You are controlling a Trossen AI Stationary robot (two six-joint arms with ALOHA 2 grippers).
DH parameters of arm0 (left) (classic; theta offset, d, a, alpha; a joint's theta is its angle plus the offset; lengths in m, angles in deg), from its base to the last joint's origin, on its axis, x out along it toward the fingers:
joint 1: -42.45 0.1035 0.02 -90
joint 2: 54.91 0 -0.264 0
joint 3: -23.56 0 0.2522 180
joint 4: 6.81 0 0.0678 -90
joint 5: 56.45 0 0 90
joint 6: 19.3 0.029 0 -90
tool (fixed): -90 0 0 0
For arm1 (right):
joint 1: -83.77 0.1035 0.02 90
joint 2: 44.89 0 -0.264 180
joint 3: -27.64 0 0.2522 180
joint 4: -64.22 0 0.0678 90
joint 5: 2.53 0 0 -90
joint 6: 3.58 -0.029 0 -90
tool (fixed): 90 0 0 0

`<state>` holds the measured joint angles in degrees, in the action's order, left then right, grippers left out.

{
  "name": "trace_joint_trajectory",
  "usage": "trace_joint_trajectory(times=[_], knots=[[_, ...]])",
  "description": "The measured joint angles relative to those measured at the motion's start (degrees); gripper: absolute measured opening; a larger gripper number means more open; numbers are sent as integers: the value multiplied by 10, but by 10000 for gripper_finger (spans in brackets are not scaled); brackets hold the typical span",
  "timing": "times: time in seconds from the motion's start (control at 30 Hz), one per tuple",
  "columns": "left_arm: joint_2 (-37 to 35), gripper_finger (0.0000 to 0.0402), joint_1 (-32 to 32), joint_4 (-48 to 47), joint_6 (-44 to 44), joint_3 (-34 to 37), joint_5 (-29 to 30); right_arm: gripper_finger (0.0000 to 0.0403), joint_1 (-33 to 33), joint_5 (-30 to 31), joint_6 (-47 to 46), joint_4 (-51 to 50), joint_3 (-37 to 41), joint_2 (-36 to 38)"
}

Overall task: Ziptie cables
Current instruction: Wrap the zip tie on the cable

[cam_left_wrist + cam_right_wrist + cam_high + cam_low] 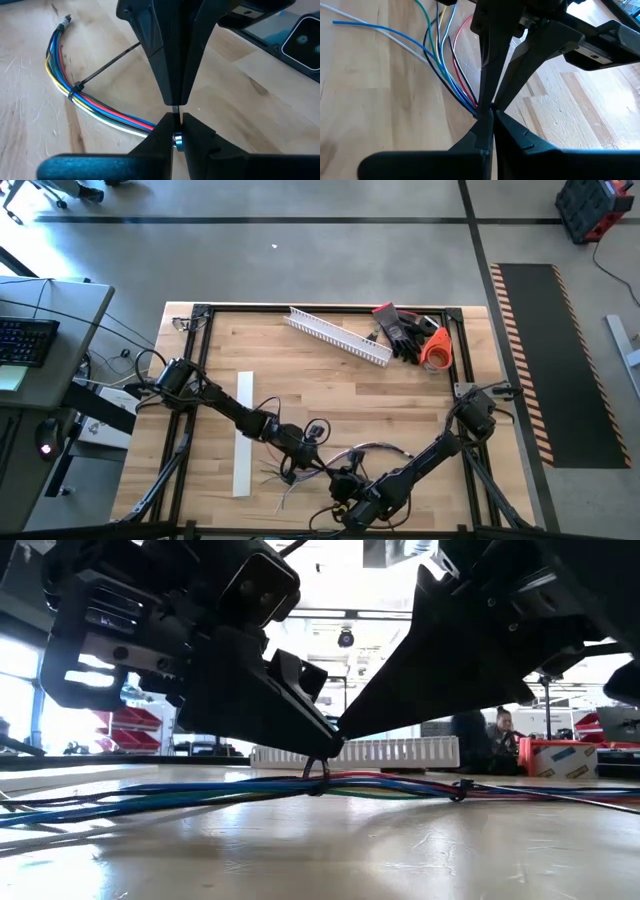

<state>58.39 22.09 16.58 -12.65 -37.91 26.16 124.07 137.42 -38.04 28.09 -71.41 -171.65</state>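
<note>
The cables [378, 448] lie as a bundle of coloured wires [180, 792] on the wooden table near its near edge. A black ziptie [318, 772] loops around the bundle and rises to where both grippers meet. A second black ziptie [75, 90] sits farther along the bundle, its tail sticking out over the table. My left gripper [175, 120] and my right gripper [489, 114] are both shut, tip to tip, just above the bundle [451, 70]. My left gripper pinches a thin strap end [175, 109] of the ziptie at its fingertips, slanting down from the table's left. The loop below stays around the bundle, which rests on the table. My right gripper is shut at the same ziptie [485, 107], slanting down from the right; the left gripper's fingers cover the exact spot.
A flat white strip [243, 432] lies left of the cables. A white slotted channel [340, 335], dark gloves [402, 330] and an orange roll [436, 350] sit at the far right. Loose wire ends [365, 27] fan out over the near table. A person [500, 725] sits beyond the table.
</note>
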Motion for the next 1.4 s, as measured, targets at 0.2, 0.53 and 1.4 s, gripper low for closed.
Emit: trace_joint_trajectory(times=[0.2,0.53,1.4], knots=[[0,9,0,-40,1,-1,17,0,4,-7,-3,-1,0,0],[-1,6,-3,-74,11,-1,31,0,50,-41,-116,-72,0,0],[-1,5,-4,-78,19,0,52,153,29,-120,-154,-212,-114,1]])
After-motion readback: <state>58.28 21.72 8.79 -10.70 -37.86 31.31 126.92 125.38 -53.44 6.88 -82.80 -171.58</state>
